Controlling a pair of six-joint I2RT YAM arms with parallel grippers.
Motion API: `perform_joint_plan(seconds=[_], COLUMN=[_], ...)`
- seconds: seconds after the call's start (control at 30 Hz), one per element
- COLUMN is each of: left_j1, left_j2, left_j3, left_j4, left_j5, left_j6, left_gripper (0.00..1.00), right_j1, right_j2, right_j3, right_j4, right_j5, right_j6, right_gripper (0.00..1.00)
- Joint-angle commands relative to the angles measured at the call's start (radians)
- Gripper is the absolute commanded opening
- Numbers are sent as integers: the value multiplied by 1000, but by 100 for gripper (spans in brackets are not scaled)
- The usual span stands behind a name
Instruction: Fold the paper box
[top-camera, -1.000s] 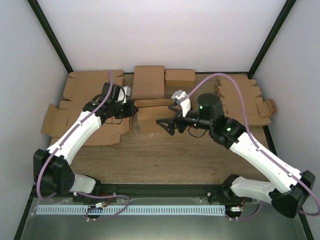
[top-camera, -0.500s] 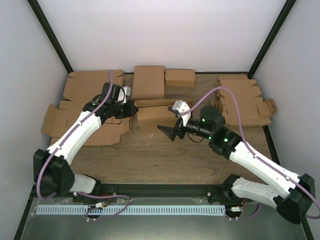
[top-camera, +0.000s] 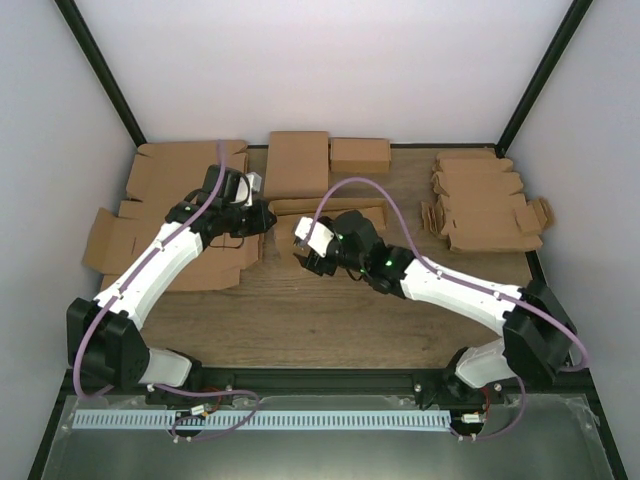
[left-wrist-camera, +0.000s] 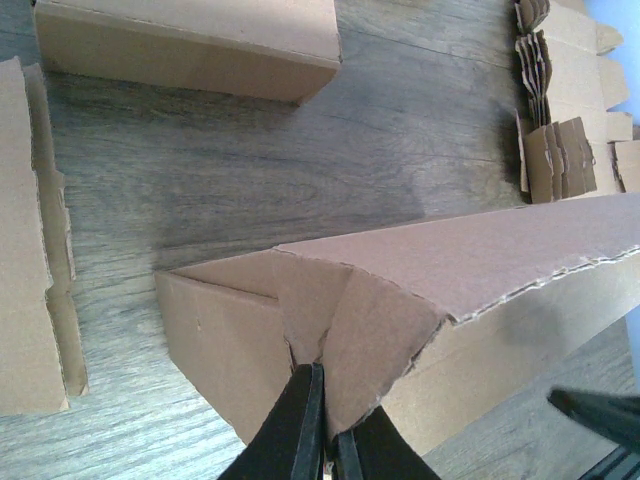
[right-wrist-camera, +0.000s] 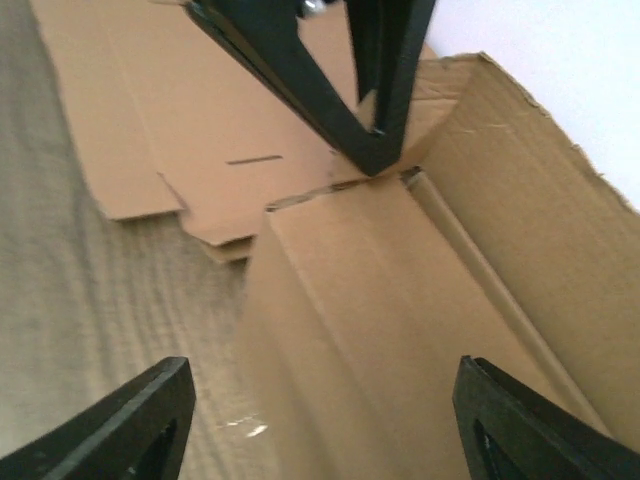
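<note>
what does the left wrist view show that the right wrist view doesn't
Only left wrist: the box corner from outside, a small box beyond it, and stacked blanks. Only right wrist: the box's inside and a slotted sheet behind it. Both: the left hand shut on the corner flap, and the right hand, open.

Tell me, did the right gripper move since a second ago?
Yes. The right gripper moved left, away from the stack of flat brown cardboard blanks, to the end of the large brown cardboard box.
</note>
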Motion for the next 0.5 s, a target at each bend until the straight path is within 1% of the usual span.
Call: perform_joint_plan(seconds=[0.0,0.03,0.2,0.33,0.47], left_j1=[-9,-10,-10,-10,-10], left_j2=[16,17,19,22,23], left_j3=[-11,-9,-3,-1,-3], left_j4=[-116,-118,-125,-129,-128], left_j5=[11,12,18,21,28], left_j6=[7,7,7,4,-2], left_gripper=[4,4,4,4,4], right_j1=[5,6,6,6,6], right_j2=[59,67,87,117,153], right_j3=[78,80,59,60,84], right_j4=[56,63,126,141,131], right_j5=[137,144,168,178,185], right_j6=[-64,-64,-63,-68,-65], right_gripper=[69,67,59,57,52])
